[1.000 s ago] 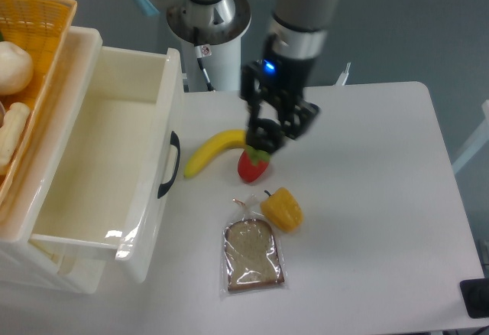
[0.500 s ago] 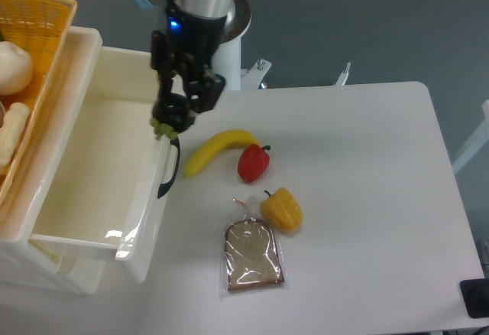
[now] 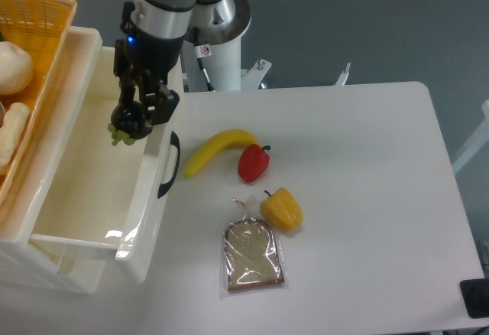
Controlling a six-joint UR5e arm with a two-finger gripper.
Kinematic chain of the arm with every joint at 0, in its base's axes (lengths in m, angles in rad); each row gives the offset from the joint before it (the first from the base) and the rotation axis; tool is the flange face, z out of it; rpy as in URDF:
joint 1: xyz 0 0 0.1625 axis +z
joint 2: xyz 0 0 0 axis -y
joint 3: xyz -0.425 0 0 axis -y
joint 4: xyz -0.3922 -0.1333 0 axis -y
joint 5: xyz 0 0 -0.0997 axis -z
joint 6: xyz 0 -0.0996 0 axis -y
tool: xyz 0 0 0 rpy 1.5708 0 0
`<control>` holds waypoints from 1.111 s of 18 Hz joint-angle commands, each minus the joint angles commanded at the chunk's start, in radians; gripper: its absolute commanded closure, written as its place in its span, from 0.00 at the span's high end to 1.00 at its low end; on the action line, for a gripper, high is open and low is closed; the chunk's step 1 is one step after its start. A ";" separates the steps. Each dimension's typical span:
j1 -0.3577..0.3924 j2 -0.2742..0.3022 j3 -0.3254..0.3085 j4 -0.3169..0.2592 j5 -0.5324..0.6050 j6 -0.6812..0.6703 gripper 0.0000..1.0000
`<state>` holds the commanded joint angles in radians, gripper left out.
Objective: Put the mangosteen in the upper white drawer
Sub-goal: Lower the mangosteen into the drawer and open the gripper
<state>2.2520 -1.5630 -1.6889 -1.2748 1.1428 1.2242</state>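
My gripper (image 3: 128, 121) is shut on the mangosteen (image 3: 122, 131), a small dark fruit whose green calyx shows below the fingers. It hangs over the right side of the upper white drawer (image 3: 92, 168), just inside the front wall with the black handle (image 3: 168, 165). The drawer is open and its white inside is bare where I can see it. The fruit's dark body is mostly in view below the fingers.
A yellow wicker basket (image 3: 34, 37) with pale food stands left of the drawer. On the table lie a banana (image 3: 216, 148), a red pepper (image 3: 253, 163), a yellow pepper (image 3: 282, 209) and a bagged bread slice (image 3: 253, 255). The robot base (image 3: 214, 21) stands behind.
The gripper has carried the mangosteen from above the red pepper leftward, past the drawer's front wall, to over the drawer's inside. The table items have not moved.
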 joint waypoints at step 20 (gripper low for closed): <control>-0.060 -0.097 0.017 0.011 -0.002 0.000 1.00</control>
<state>2.1920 -1.6598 -1.6721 -1.2640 1.1413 1.2241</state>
